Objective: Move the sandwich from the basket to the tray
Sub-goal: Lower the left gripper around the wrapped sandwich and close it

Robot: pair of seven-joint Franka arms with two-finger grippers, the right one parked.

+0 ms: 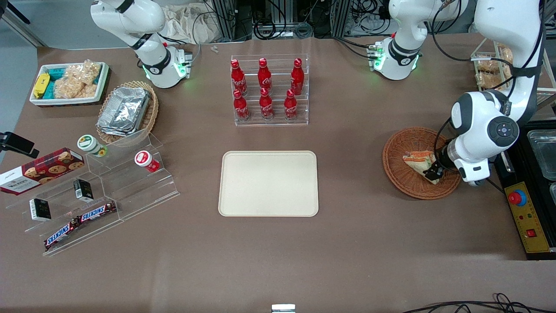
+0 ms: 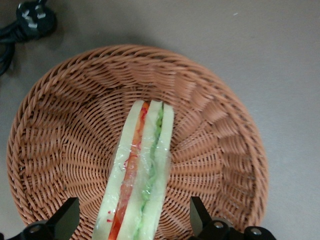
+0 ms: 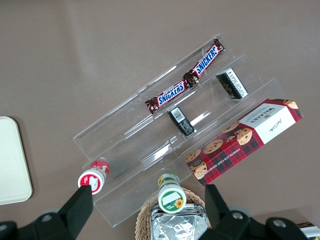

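Note:
The sandwich (image 1: 418, 161) lies in the round reddish-brown basket (image 1: 402, 180) toward the working arm's end of the table. In the left wrist view the sandwich (image 2: 142, 172) stands on edge, showing red and green filling between pale bread, in the basket (image 2: 60, 125). My left gripper (image 1: 434, 173) is low in the basket at the sandwich's end. It is open, with one finger (image 2: 67, 217) on each side of the sandwich and gaps between them and the wrap. The cream-beige tray (image 1: 268, 183) lies mid-table, bare.
A clear rack of red cola bottles (image 1: 266, 89) stands farther from the front camera than the tray. A control box with a red button (image 1: 517, 198) and dark bins lie beside the basket at the table's end. A black plug (image 2: 31, 20) lies by the basket.

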